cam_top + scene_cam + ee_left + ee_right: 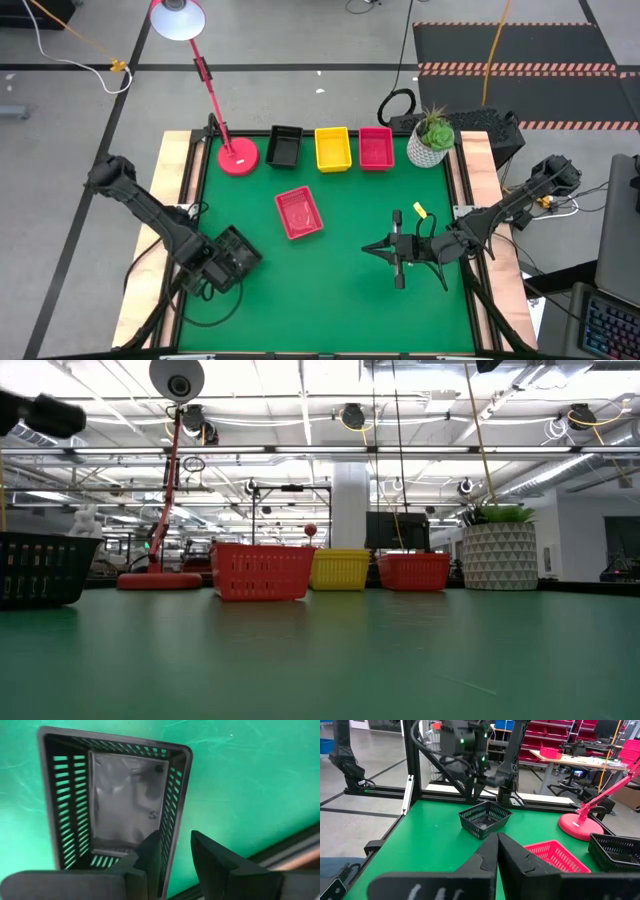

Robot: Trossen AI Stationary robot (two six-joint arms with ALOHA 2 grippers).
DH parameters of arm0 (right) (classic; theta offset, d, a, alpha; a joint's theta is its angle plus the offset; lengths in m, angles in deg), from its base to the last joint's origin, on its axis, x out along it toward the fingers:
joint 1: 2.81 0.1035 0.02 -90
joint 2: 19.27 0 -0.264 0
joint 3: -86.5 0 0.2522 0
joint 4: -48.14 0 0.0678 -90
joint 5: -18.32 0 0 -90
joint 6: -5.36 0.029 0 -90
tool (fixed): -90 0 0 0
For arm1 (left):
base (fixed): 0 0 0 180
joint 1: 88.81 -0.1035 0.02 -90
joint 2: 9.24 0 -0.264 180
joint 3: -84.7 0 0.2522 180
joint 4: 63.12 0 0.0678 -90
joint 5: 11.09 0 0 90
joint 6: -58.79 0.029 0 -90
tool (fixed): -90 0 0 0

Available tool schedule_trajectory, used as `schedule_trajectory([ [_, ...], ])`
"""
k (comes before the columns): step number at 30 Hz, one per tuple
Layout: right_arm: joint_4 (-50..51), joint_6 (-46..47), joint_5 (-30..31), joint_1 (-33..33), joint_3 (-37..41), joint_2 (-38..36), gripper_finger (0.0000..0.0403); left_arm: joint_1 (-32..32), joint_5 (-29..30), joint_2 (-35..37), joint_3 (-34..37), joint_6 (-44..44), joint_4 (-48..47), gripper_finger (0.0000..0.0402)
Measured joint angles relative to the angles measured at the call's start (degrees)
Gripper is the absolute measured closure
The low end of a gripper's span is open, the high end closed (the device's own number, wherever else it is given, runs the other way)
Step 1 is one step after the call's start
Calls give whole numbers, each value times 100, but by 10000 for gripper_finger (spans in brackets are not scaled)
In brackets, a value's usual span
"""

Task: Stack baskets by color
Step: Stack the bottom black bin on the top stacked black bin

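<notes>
Along the far edge of the green table [340,300] stand a red lamp base [238,157], a black basket [284,146], a yellow basket [332,149], a pink basket [376,148] and a white plant pot [431,146]. Another pink basket [299,213] sits alone nearer the middle, tilted, well apart from that row. A small yellow object [420,210], too small to identify, lies beside the right arm. The left gripper [172,857] is at the near left corner, its fingers parted over one wall of a second black basket [120,805], one finger on the inner side, one on the outer. The right gripper [497,851] is raised at the right side, pointing left, fingers pressed together on nothing.
</notes>
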State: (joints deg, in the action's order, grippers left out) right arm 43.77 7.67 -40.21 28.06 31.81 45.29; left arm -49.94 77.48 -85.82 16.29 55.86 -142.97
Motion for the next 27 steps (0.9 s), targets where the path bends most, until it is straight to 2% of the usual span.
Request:
schedule_trajectory([
  [12,2,0,0,0,0,2,399,214,37,0,727,-157,662,293],
  [27,2,0,0,0,0,2,399,212,194,0,1050,-253,1171,293],
])
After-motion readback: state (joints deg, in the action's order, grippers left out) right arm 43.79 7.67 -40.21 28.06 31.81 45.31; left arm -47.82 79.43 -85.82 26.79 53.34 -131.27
